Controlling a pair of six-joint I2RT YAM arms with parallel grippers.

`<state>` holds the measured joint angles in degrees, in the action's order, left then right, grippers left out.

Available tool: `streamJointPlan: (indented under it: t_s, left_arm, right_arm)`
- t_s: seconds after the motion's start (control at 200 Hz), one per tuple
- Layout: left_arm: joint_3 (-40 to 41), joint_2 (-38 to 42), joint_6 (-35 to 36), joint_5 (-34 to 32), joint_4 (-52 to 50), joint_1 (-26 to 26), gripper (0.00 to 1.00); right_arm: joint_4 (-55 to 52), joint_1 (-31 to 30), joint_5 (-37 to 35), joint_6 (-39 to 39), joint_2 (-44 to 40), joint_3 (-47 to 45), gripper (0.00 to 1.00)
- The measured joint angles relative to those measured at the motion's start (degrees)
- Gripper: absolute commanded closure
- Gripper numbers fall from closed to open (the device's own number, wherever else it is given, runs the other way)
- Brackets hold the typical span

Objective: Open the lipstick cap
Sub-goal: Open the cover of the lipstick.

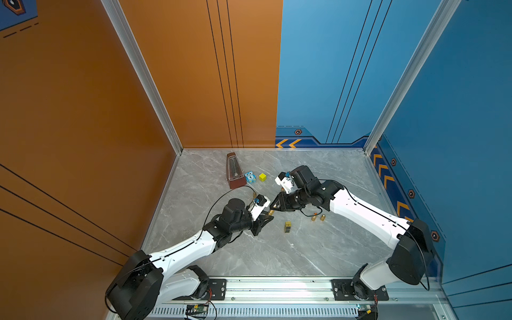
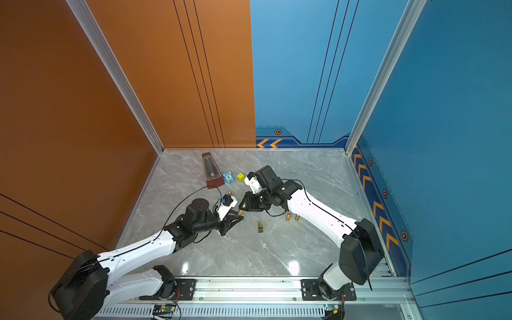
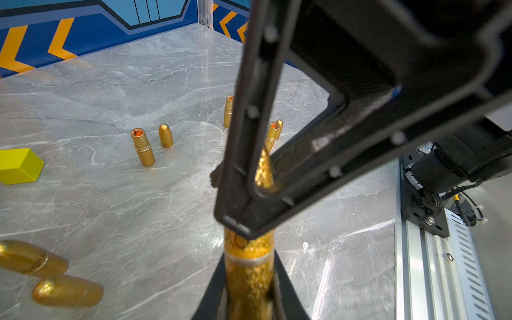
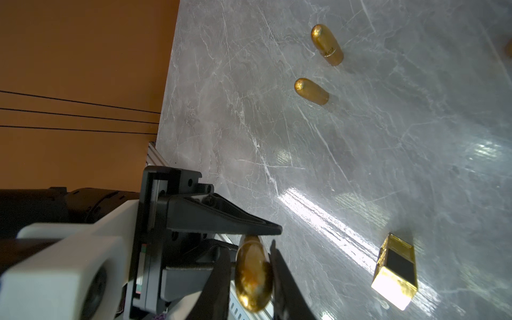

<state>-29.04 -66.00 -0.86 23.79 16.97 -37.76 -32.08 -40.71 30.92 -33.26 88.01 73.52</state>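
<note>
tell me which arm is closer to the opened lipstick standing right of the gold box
Right. The right arm passes close by the opened lipstick. The left arm ends at the held lipstick, on the far side of the gold box.

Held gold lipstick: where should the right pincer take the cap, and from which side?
Take the cap on its straight wall just past the seam ring, not the tapered bullet tip, where a grip would likely slip off. Come in along the tube's axis from the end opposite the left pincer, which clamps the base. The right pincer sits there now.
</note>
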Motion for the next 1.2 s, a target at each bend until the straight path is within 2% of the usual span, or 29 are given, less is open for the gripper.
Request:
streamJointPlan:
  t_s: [0.26, 0.766, 1.201]
  left_arm:
    - [-0.2, -0.2, 0.0, -0.3, 0.0, -0.2, 1.00]
    - [0.5, 1.4, -0.9, -2.4, 1.6, -0.7, 1.00]
    - [1.6, 5.5, -0.9, -3.5, -1.0, -0.9, 1.00]
  right_arm:
    - [0.2, 0.0, -0.1, 0.2, 0.1, -0.3, 0.83]
    - [0.9, 1.5, 1.8, 0.4, -0.9, -0.5, 0.84]
    - [1.0, 2.7, 4.5, 0.4, -2.0, -0.5, 0.84]
